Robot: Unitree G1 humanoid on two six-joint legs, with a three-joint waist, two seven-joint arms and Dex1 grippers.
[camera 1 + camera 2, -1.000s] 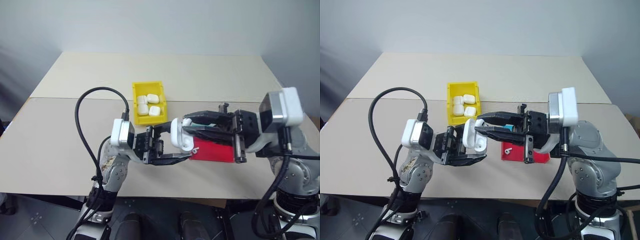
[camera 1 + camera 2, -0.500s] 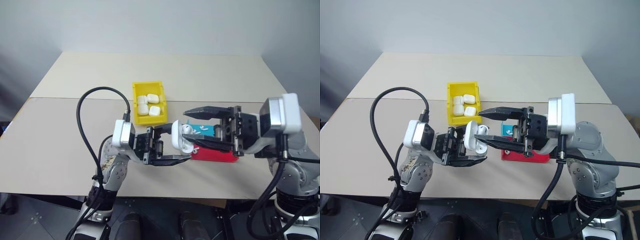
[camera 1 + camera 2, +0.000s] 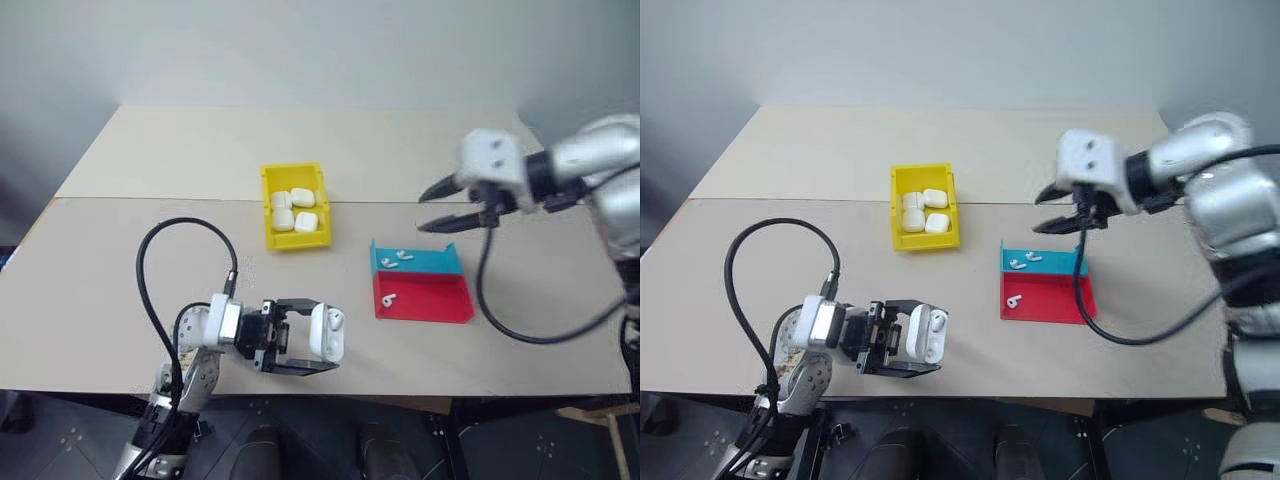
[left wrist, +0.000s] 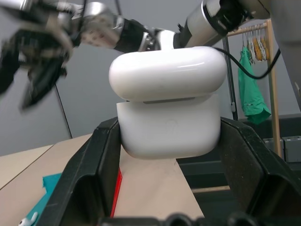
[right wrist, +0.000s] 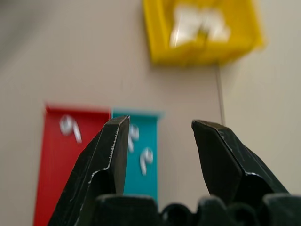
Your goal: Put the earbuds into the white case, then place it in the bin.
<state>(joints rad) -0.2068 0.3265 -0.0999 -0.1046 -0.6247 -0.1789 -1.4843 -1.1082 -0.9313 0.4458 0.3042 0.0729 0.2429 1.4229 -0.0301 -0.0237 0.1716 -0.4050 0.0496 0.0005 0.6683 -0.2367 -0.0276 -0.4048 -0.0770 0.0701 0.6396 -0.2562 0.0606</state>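
Observation:
My left gripper [image 3: 328, 336] is shut on the white case [image 3: 327, 333], held near the table's front edge. The left wrist view shows the white case [image 4: 168, 108] between both fingers [image 4: 94, 169], its lid wide open. Two earbuds [image 3: 397, 258] lie in the blue tray [image 3: 440, 262] and one earbud [image 3: 388, 298] in the red tray [image 3: 430, 300]. My right gripper [image 3: 428, 212] hangs open and empty above the table, just beyond the blue tray. The yellow bin [image 3: 268, 205] stands left of the trays, toward the far side.
Several white cases [image 3: 293, 210] lie inside the bin. A black cable [image 3: 150, 270] loops up from my left arm over the front left of the table. The table is bare along its far edge and to the right of the trays.
My right gripper pulled away from the case, opened wider and swung down and right, beyond the trays. My left gripper sank toward the front edge with the case. The trays came into full sight.

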